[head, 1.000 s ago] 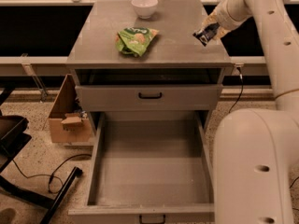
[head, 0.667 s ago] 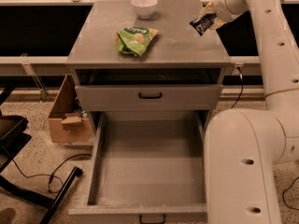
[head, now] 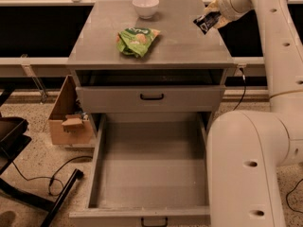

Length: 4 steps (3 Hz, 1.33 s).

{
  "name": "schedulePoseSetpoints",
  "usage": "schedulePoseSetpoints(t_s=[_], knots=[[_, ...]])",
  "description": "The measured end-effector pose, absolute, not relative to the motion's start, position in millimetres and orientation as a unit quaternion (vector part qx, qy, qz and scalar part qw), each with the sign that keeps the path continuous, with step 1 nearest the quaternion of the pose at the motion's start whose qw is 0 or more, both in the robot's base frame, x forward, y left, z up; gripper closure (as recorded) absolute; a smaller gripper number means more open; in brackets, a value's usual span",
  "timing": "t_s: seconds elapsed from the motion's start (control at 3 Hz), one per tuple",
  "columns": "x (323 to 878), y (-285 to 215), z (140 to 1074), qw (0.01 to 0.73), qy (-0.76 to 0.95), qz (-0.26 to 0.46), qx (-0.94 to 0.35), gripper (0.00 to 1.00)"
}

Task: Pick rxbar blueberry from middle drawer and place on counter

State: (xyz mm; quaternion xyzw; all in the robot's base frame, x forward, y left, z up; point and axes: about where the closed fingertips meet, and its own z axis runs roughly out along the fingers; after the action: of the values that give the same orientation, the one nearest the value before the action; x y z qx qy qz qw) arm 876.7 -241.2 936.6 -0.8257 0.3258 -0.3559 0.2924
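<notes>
Camera view looks down on a grey cabinet, with the tool (head: 214, 17) at the upper right, above the back right edge of the counter (head: 189, 48). The tool is half open and letting go of the rxbar blueberry (head: 206, 22), a small flat bar in a dark glossy wrapper with pale marks. The bar hangs in the air and is clear of the surface. It is tilted, with its long axis running from the tool down and to the left and its free end pointing towards the counter.

The smooth white arm (head: 272, 56) drops from the tool along the right side to a bulky rounded white body (head: 246, 169) in the near corner.

The counter is flat, square and matte grey. A crumpled green snack bag (head: 136, 40) lies left of its centre, and a small round white bowl (head: 145, 6) stands near the back edge, well apart from the bar.

Below the top is a dark open slot, then a shallow grey drawer front (head: 189, 98) with a black handle (head: 152, 97). Beneath it the middle drawer (head: 151, 174) is pulled far out, showing a plain grey floor and a small black handle on its front lip.

A cardboard box (head: 64, 119) with open flaps sits just left of the cabinet on the speckled floor (head: 33, 155). A black cable (head: 52, 178) trails nearby.
</notes>
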Motion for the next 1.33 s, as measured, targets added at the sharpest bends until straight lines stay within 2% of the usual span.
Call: schedulePoseSetpoints(t_s=[0.67, 1.33], knots=[[876.8, -241.1, 936.5, 0.292, 0.326, -0.356, -0.826, 0.04], [877.3, -242.2, 937.9, 0.293, 0.328, -0.358, -0.824, 0.00]])
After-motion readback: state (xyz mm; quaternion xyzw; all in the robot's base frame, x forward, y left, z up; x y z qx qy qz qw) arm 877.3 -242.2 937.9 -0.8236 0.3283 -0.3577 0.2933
